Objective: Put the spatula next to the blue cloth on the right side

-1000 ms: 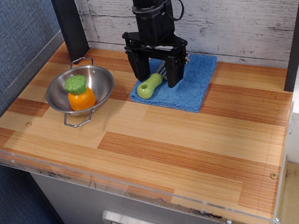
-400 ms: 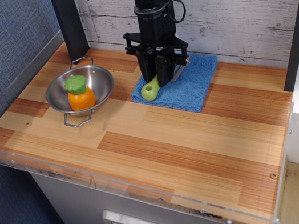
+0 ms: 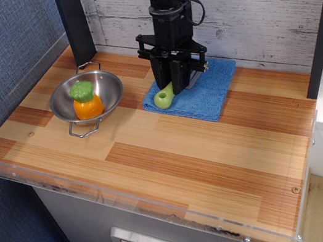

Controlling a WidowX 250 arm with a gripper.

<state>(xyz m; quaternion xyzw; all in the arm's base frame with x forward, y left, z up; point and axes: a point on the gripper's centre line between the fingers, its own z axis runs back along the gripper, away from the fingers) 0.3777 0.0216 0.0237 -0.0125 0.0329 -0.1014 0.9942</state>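
Note:
The blue cloth [image 3: 208, 93] lies flat at the back middle of the wooden table, near the plank wall. The spatula lies on its left part: its lime-green handle [image 3: 164, 97] sticks out toward the front left, and the grey blade is mostly hidden behind the fingers. My black gripper [image 3: 176, 84] stands upright over the cloth, shut on the spatula at the handle's upper end. The handle end looks slightly raised off the cloth.
A steel bowl [image 3: 102, 82] with wire handles stands left of the cloth and holds an orange-and-green toy vegetable [image 3: 86, 101]. A black post [image 3: 74, 23] rises behind the bowl. A clear plastic lip [image 3: 131, 196] runs along the table's front edge.
The gripper's fingers, open around the spatula a second ago, have closed on it. The handle has tilted and shifted slightly right with the gripper.

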